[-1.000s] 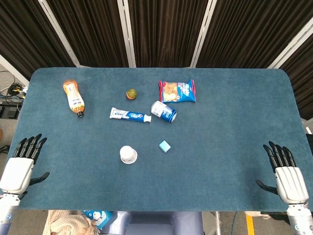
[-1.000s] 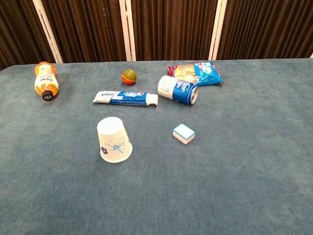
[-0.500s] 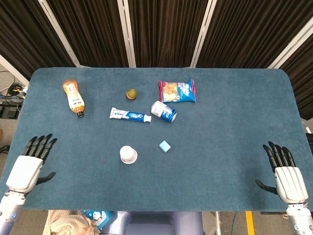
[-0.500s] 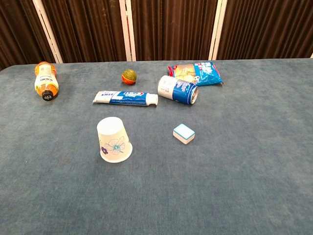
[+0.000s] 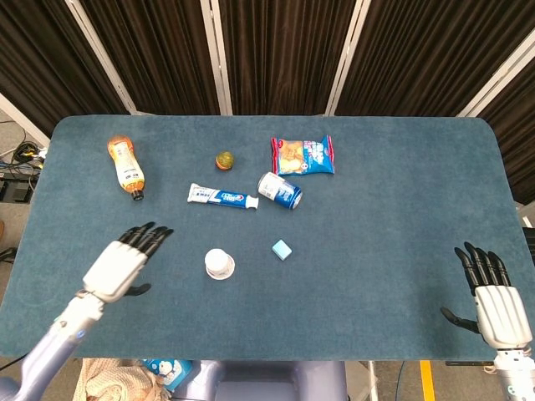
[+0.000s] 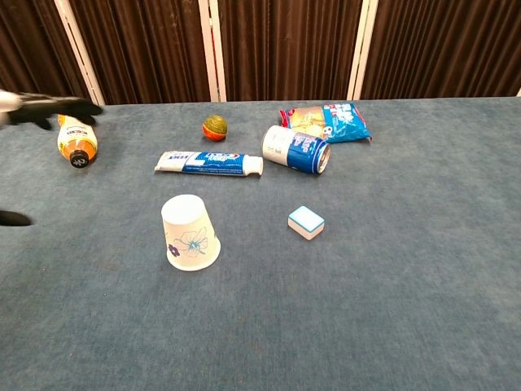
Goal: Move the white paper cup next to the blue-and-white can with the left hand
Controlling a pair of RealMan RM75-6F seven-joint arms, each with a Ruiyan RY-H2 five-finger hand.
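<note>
The white paper cup [image 5: 219,264] [image 6: 190,233] stands upside down near the table's front middle, a blue flower printed on its side. The blue-and-white can [image 5: 280,190] [image 6: 296,150] lies on its side farther back and to the right. My left hand [image 5: 124,261] hovers open over the table, left of the cup and apart from it; in the chest view only its dark fingers [image 6: 49,109] show at the left edge. My right hand [image 5: 496,299] stays open at the table's front right corner, holding nothing.
A toothpaste tube [image 5: 221,196] lies just left of the can. Behind it sit a small round ball [image 5: 224,160] and a snack packet [image 5: 303,154]. An orange bottle [image 5: 125,166] lies at the back left. A small light-blue block [image 5: 282,249] sits right of the cup.
My left hand has left the front left edge and travelled right and forward toward the cup, now entering the chest view. The right hand barely shifted. Objects are unmoved.
</note>
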